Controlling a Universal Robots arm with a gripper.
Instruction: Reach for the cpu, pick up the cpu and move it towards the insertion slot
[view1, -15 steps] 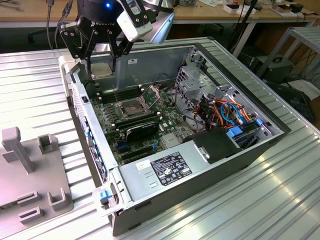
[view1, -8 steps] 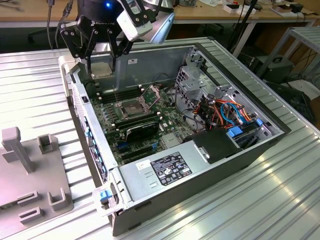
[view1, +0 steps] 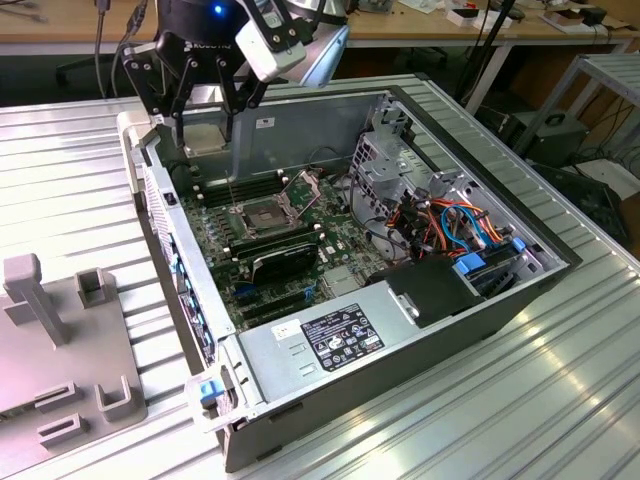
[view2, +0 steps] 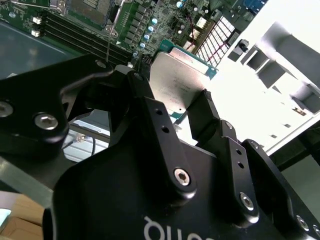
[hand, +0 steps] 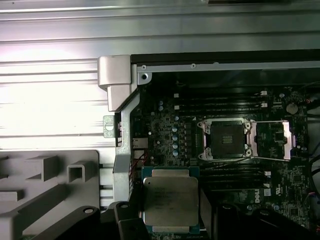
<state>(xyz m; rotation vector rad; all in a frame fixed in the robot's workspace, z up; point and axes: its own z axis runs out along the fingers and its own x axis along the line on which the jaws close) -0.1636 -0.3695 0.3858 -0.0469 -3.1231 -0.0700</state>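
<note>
Your claw (view1: 208, 128) grips the cpu (hand: 170, 201) | lifted clear of the insertion slot (view1: 262, 216), above the case's rear corner | markings unreadable

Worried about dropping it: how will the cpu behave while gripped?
The cpu looks thin, flat and rigid, so probably light. Its smooth metal face may be slippery. Held in the hand by its edges, it might tilt if bumped.

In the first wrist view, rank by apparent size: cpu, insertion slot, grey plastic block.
1. grey plastic block, partly cut off by the frame
2. cpu, though it looks bigger from being held close to the camera
3. insertion slot
</note>
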